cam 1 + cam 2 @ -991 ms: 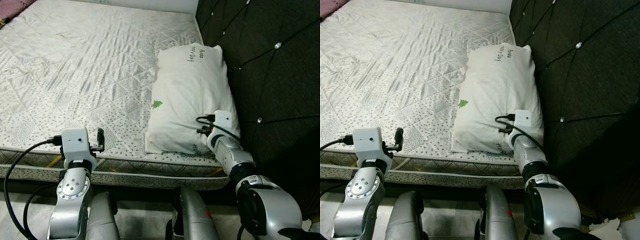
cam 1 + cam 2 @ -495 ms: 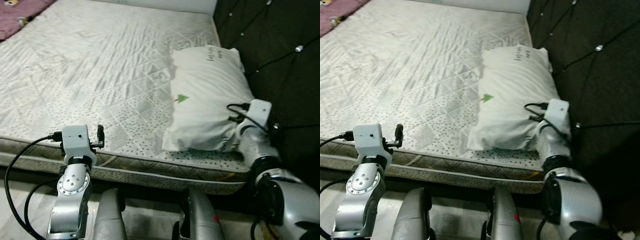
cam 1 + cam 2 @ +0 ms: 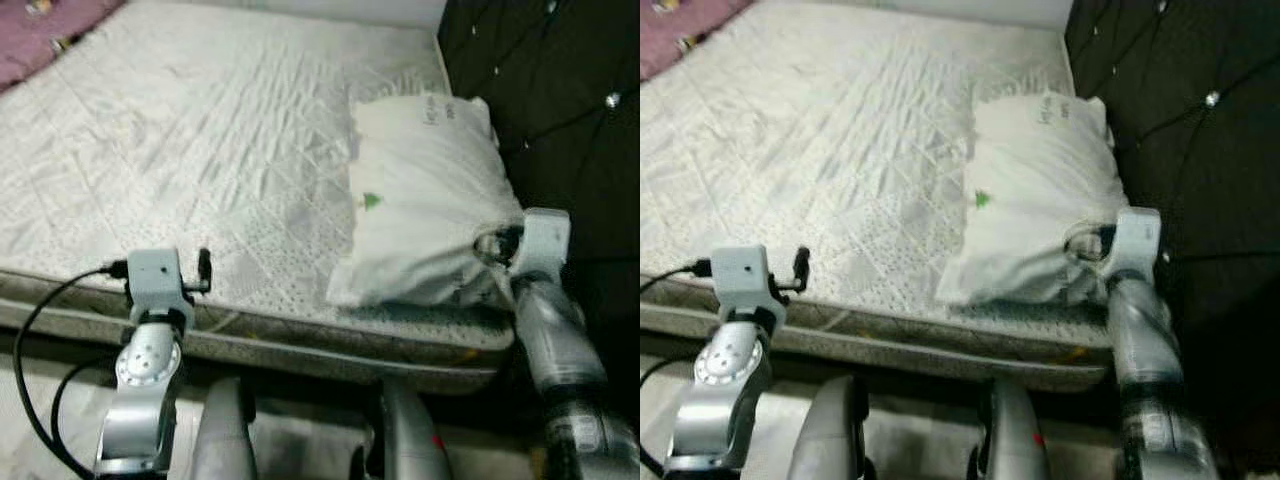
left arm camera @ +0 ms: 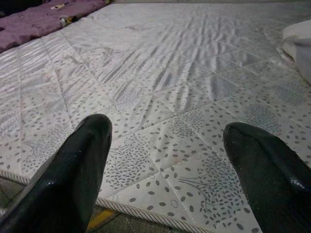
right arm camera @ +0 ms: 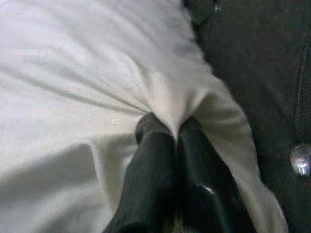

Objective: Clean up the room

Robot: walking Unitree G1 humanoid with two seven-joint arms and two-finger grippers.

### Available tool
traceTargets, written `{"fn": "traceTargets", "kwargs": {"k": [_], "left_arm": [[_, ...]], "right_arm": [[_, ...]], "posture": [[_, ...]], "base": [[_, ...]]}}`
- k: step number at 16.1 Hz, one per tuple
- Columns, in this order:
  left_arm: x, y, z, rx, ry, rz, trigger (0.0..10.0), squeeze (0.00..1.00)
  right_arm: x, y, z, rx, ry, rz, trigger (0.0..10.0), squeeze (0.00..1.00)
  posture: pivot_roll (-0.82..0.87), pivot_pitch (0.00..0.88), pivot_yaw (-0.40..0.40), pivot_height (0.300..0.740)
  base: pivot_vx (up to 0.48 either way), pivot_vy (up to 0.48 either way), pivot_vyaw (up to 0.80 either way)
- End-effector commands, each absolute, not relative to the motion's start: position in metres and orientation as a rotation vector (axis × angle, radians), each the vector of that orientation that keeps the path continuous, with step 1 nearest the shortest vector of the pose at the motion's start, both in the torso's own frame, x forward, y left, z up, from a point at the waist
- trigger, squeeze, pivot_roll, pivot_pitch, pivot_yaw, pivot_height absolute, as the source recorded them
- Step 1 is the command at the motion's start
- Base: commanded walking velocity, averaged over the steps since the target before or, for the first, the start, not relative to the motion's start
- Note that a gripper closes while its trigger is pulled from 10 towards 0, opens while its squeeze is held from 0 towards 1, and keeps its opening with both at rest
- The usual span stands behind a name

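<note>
Head views: one white pillow (image 3: 425, 195) on mattress (image 3: 200, 150), against dark headboard (image 3: 560, 90). Left wrist: left gripper (image 4: 170, 160) fingers apart over mattress edge. Right wrist: right gripper (image 5: 176, 133) clamped on pillow corner beside headboard.

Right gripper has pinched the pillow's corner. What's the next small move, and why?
Probably lift that corner a little and draw the pillow away from the headboard. The right gripper is shut on a fold of pillow fabric, which bunches between its fingers, while the rest of the pillow lies on the mattress. The left gripper hovers open over the mattress edge, free to help.
</note>
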State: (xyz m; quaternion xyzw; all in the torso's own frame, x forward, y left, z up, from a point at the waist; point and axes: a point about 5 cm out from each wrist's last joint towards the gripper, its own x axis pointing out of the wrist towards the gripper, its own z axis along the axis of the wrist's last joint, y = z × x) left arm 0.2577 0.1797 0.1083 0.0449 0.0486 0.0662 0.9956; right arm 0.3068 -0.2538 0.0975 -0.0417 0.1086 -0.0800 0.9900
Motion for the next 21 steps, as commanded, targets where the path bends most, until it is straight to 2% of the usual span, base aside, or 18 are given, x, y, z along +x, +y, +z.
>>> {"fn": "traceTargets", "kwargs": {"k": [1,6,7,11,13,15,17,19,21], "left_arm": [[0.260,0.178,0.107,0.090,0.102,0.118,10.0,0.00],[0.265,0.172,0.108,0.088,0.095,0.091,10.0,0.00],[0.266,0.173,0.108,0.090,0.094,0.094,10.0,0.00],[0.266,0.172,0.106,0.086,0.093,0.104,10.0,0.00],[0.266,0.171,0.106,0.084,0.094,0.103,10.0,0.00],[0.268,0.171,0.106,0.081,0.092,0.102,10.0,0.00],[0.269,0.171,0.107,0.081,0.089,0.104,10.0,0.00],[0.270,0.170,0.107,0.079,0.084,0.108,10.0,0.00],[0.269,0.171,0.108,0.077,0.082,0.117,10.0,0.00]], "right_arm": [[0.289,-0.238,0.111,-0.085,0.156,-0.095,0.0,0.00],[0.229,-0.184,0.113,-0.094,0.103,0.188,0.0,0.00],[0.225,-0.183,0.114,-0.096,0.092,0.235,0.0,0.00],[0.216,-0.192,0.111,-0.109,0.164,0.204,0.0,0.00],[0.228,-0.195,0.110,-0.112,0.170,0.174,0.0,0.00],[0.266,-0.202,0.116,-0.147,0.183,0.179,0.0,0.00],[0.291,-0.209,0.126,-0.166,0.168,0.175,0.0,0.00],[0.324,-0.229,0.148,-0.236,0.130,0.123,0.0,0.00],[0.343,-0.255,0.167,-0.242,0.112,0.014,0.0,0.00]], "posture": [[0.09,0.005,-0.018,0.582],[0.07,0.003,-0.004,0.582],[0.07,0.003,-0.006,0.582],[0.07,0.004,-0.018,0.582],[0.07,0.004,-0.019,0.582],[0.07,0.005,-0.015,0.582],[0.07,0.004,-0.016,0.582],[0.07,0.002,-0.021,0.582],[0.08,0.001,-0.028,0.582]], "base": [[0.000,0.000,0.00],[0.000,0.000,0.00],[0.000,0.000,0.00],[0.000,0.000,0.00],[0.000,0.000,0.00],[0.000,0.000,0.00],[0.000,0.000,0.00],[0.000,0.000,0.00],[0.000,0.000,0.00]]}}
